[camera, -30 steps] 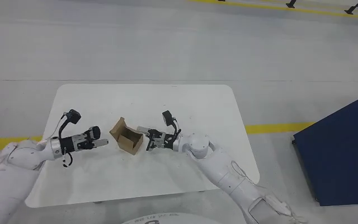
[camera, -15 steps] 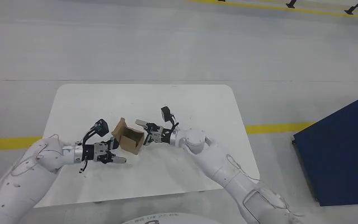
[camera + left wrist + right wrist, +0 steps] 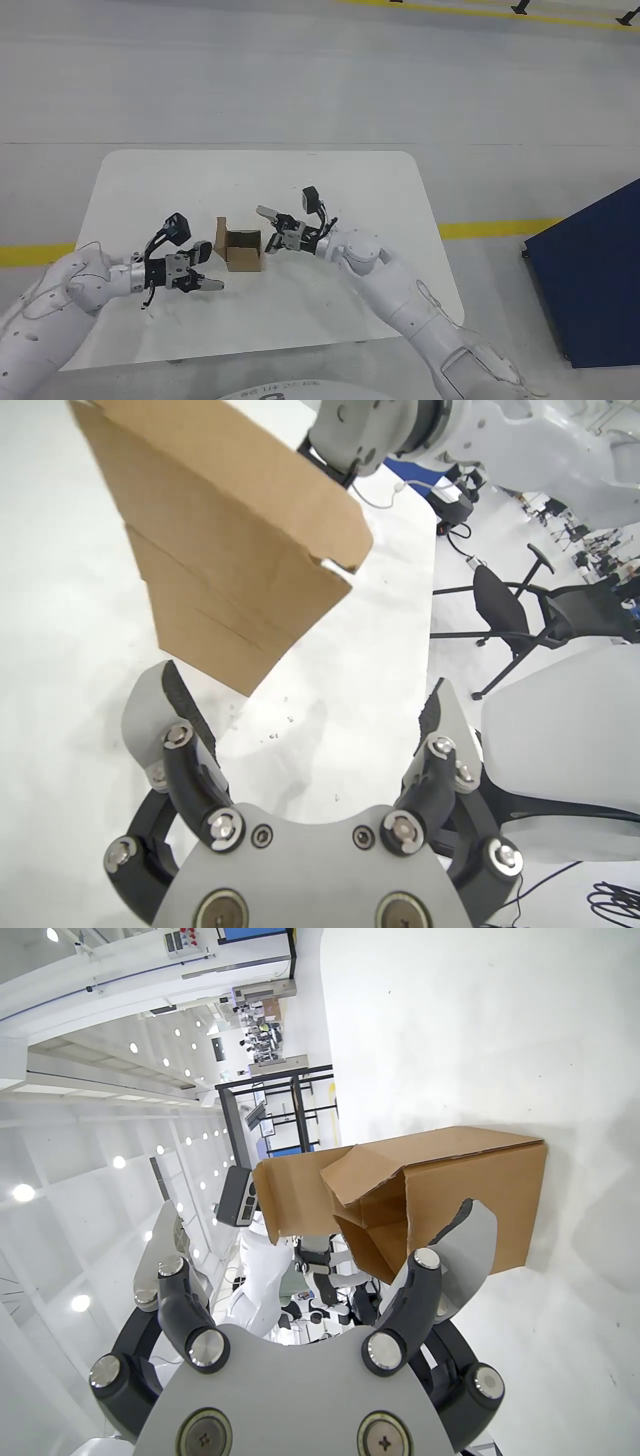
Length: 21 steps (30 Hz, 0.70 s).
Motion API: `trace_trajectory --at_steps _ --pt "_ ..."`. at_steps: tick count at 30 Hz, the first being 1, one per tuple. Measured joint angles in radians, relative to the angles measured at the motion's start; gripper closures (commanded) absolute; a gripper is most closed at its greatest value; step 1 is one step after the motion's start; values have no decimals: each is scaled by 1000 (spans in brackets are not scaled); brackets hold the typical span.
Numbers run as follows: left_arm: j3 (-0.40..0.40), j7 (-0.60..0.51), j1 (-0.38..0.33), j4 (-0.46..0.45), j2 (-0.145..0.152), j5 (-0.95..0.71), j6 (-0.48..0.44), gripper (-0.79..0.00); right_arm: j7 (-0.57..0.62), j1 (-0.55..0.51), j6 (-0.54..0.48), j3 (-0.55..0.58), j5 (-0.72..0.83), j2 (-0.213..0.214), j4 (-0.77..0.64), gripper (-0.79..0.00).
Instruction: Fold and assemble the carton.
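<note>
Open carton (image 3: 500, 1178) interior, right wrist view

Left wrist view: carton (image 3: 225, 550) cut off at picture edge, one end unseen. Right wrist view: one finger (image 3: 467, 1248) of right gripper (image 3: 320, 1213) covers carton's near corner; contact unclear. Top view: flap folds too small to tell.
</note>
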Motion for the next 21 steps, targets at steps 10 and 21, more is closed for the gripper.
trace_trajectory --at_steps 10,21 --pt "-23 72 -6 24 6 -77 44 -785 40 -118 -64 89 -15 28 -105 -785" --pt "-42 136 -7 39 0 -59 140 -785 85 -201 -100 162 -1 48 -181 -785"
